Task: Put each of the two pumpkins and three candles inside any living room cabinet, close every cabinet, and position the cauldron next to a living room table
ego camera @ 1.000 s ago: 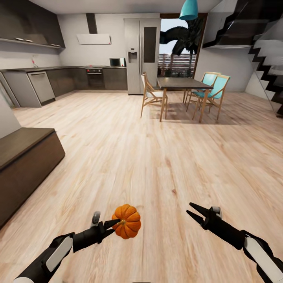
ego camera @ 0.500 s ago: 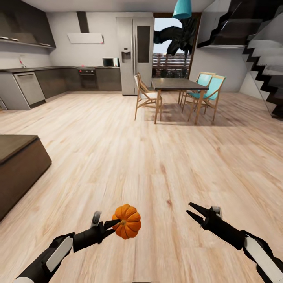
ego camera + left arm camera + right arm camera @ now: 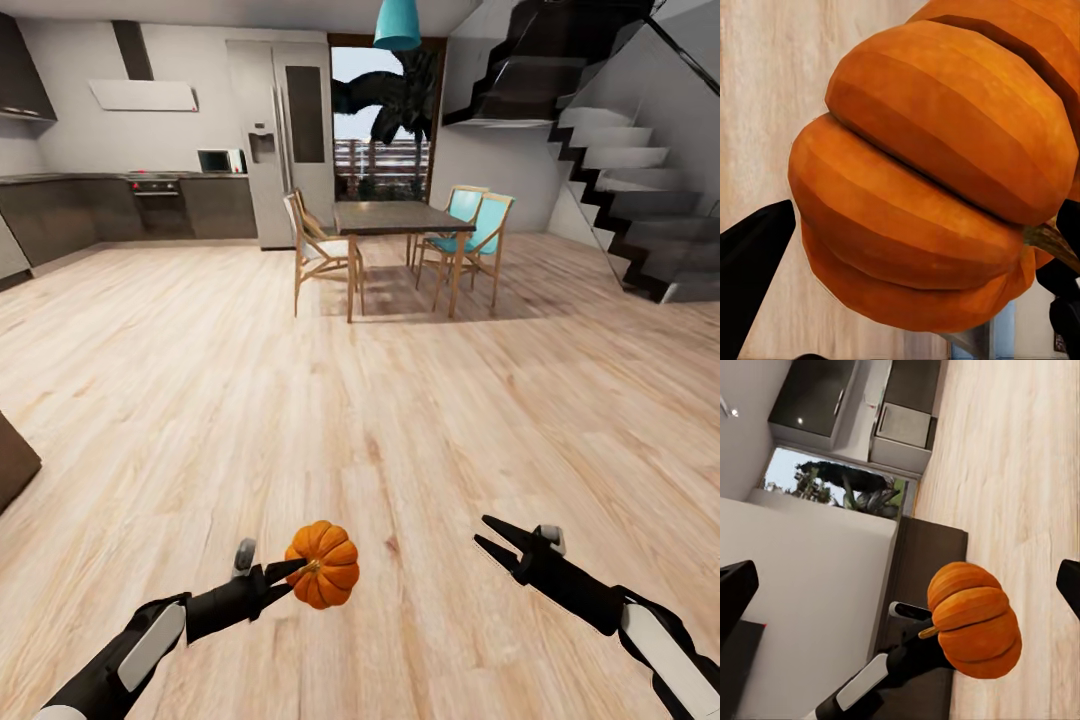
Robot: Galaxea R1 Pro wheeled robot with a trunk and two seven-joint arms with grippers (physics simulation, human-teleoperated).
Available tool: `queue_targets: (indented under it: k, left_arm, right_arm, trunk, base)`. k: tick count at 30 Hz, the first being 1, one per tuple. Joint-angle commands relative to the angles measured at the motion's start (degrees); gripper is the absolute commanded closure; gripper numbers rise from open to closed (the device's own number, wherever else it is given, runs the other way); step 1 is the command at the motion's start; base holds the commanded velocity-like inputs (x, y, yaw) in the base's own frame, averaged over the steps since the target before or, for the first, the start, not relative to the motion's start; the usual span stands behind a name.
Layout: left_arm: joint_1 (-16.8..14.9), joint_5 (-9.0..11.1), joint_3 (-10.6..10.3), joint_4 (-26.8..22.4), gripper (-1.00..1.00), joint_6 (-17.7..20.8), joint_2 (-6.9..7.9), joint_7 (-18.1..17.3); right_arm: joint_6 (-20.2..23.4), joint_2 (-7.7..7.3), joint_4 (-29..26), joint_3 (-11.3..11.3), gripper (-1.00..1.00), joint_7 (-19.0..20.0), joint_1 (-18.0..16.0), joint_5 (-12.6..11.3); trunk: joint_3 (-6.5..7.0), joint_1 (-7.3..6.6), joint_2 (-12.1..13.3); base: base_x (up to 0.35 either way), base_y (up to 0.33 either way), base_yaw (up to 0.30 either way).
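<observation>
A small orange ribbed pumpkin (image 3: 325, 566) hangs low over the wood floor, with my left gripper (image 3: 296, 571) shut on its stem end. The left wrist view shows the pumpkin (image 3: 937, 172) close up between two black fingers (image 3: 750, 262). My right gripper (image 3: 480, 530) is off to the right at the same height, open and holding nothing. From the right wrist view the pumpkin (image 3: 975, 619) is seen on the end of my left arm, with the dark-brown cabinet (image 3: 924, 559) behind it. A corner of that cabinet (image 3: 12, 462) juts in at the head view's left edge.
Straight ahead stands a dining table (image 3: 385, 215) with wooden and teal chairs (image 3: 470, 225). A staircase (image 3: 640, 200) rises at the right. Grey kitchen units (image 3: 100, 205) and a fridge (image 3: 285, 140) line the back wall. Bare wood floor (image 3: 360, 400) lies between.
The whole view has swung to the right, so the cabinet has slid almost out at the left and the stairs have come in. Both arms and the pumpkin hold the same pose.
</observation>
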Motion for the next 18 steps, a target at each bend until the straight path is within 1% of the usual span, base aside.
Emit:
queue_targets:
  k: [1,9,18]
  left_arm:
    - [0.0,0.9,-0.2,-0.1,1.0,0.6,0.06,0.1]
    - [0.0,0.9,-0.2,0.0,1.0,0.6,0.06,0.1]
    - [0.0,0.9,-0.2,0.0,1.0,0.6,0.01,0.1]
  right_arm:
    - [0.4,-0.04,0.0,0.1,-1.0,0.0,-0.1,-0.5]
    - [0.3,-0.04,1.7,0.1,-1.0,0.1,0.0,-0.6]
    - [0.3,-0.04,1.9,0.0,-1.0,0.1,0.0,-0.8]
  trunk:
    - [-0.02,0.02,0.0]
    - [0.2,0.02,0.0]
    - [0.51,0.02,0.0]
  base:
    - [0.32,-0.088,-0.274]
    - [0.32,-0.088,-0.274]
    - [0.321,-0.088,-0.275]
